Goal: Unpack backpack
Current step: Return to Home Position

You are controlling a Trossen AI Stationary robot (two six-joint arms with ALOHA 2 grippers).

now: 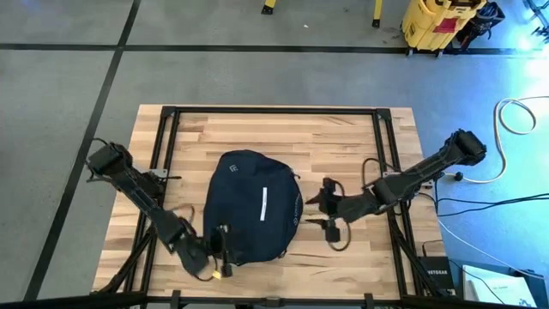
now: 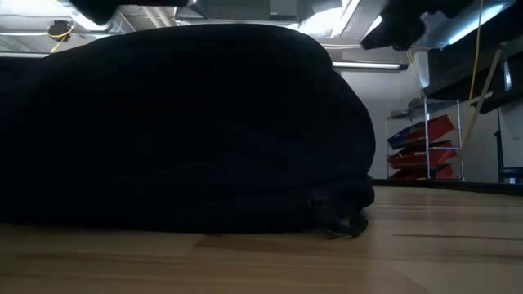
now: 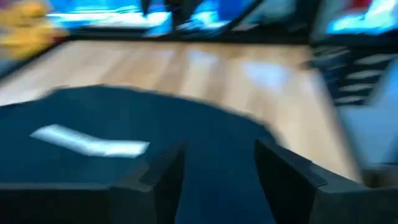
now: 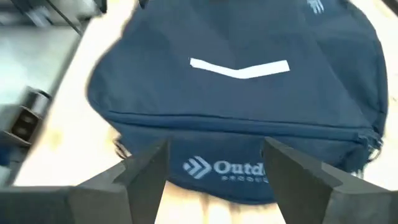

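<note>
The dark navy backpack [image 1: 253, 206] lies flat in the middle of the wooden table [image 1: 274, 137], its front up. The front shows a short white stripe [image 4: 239, 67] and a white logo [image 4: 230, 168]. My left gripper [image 1: 220, 245] hovers open at the backpack's near left edge. In the left wrist view, my left gripper [image 3: 217, 180] has the fabric behind its gap. My right gripper [image 1: 319, 208] stands open just right of the backpack. In the right wrist view, my right gripper [image 4: 214, 180] faces the backpack's logo side. In the low view the backpack [image 2: 180, 122] fills most of the picture.
A black metal frame [image 1: 274, 112] runs around the tabletop, with rails along both sides. Bare wood lies far of the backpack and on its right. On the floor beyond the table are a yellow machine [image 1: 437, 21] and cables [image 1: 515, 120].
</note>
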